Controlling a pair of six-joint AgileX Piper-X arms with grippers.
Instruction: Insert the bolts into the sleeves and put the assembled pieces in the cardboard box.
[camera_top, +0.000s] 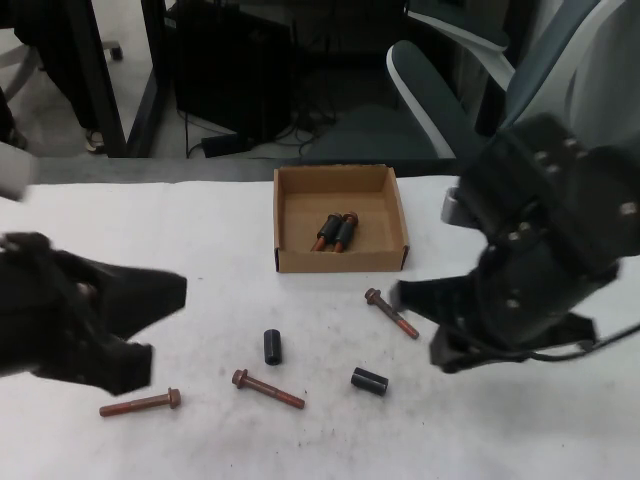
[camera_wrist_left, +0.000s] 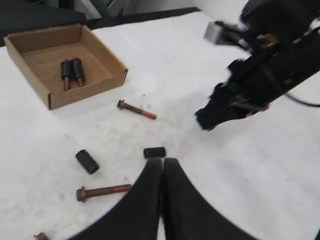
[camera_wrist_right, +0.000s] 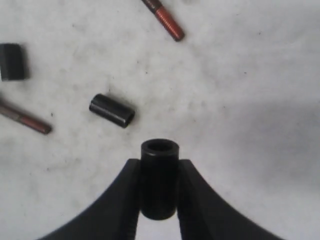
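Held sleeve (camera_wrist_right: 159, 150): black, clamped between the two fingers of the right gripper (camera_wrist_right: 160, 170), its open bore pointing away from the wrist, held clear of the white bench cover (camera_top: 200, 230). The right arm sits at the right of the bench, nearer than the box. Two more sleeves lie loose on the cover. The right sleeve (camera_top: 369, 380) is on its side just left of that gripper, and the left sleeve (camera_top: 273, 346) is a little farther off and more to the left. Three loose bolts, rust-coloured, all lie flat on the cover and none is in a sleeve. The right bolt (camera_top: 392, 313) lies between the box and the right gripper. The middle bolt (camera_top: 268, 389) lies just nearer than the left sleeve. The left bolt (camera_top: 140, 403) lies near the left arm. The cardboard box (camera_top: 340, 260) stands at the far middle of the bench, open-topped, with two assembled pieces (camera_top: 335, 232) side by side on its floor. Left gripper (camera_wrist_left: 162, 162): fingers pressed together tip to tip with nothing between them, hanging above the cover at the left, apart from every part. An office chair (camera_top: 430, 100) stands beyond the far edge.
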